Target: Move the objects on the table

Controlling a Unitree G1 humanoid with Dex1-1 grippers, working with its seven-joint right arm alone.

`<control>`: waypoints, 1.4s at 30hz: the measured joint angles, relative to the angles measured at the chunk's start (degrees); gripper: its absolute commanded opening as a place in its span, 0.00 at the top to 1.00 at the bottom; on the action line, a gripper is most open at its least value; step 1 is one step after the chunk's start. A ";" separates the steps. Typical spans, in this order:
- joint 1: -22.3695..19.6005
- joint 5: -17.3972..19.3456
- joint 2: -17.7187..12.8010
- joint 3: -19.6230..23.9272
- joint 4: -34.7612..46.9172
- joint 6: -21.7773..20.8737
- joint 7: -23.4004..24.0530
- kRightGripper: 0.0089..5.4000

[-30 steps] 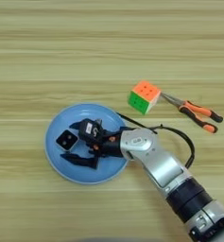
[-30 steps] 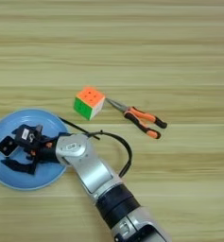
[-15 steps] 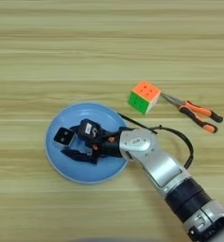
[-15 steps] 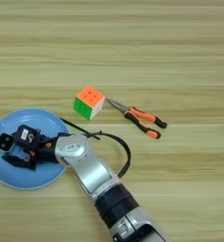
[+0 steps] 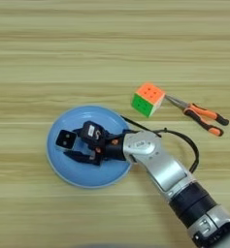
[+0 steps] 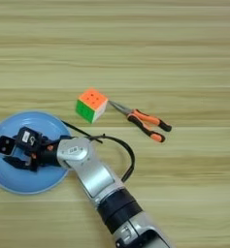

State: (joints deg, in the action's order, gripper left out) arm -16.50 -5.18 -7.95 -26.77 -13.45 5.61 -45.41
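The right gripper [image 5: 77,147] reaches over the blue plate [image 5: 70,172], which sits near the table's [image 5: 63,58] middle, at the left. Its two black fingers are apart, and the small black block [image 5: 66,139] lies on the plate between their tips; whether they press it I cannot tell. The puzzle cube [image 5: 148,99] stands near the table's middle, the pliers [image 5: 201,116] just right of it. The back third of the table is free.
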 measured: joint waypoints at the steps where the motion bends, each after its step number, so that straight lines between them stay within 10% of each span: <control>1: 0.00 0.00 0.00 0.08 0.01 0.00 0.00 0.54; 23: -2.04 6.61 -1.62 8.60 9.76 4.08 -1.37 0.54; 42: -5.66 13.52 -16.12 25.97 11.30 7.88 -4.06 0.54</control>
State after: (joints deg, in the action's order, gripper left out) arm -22.16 8.34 -24.07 -0.80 -2.15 13.48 -49.47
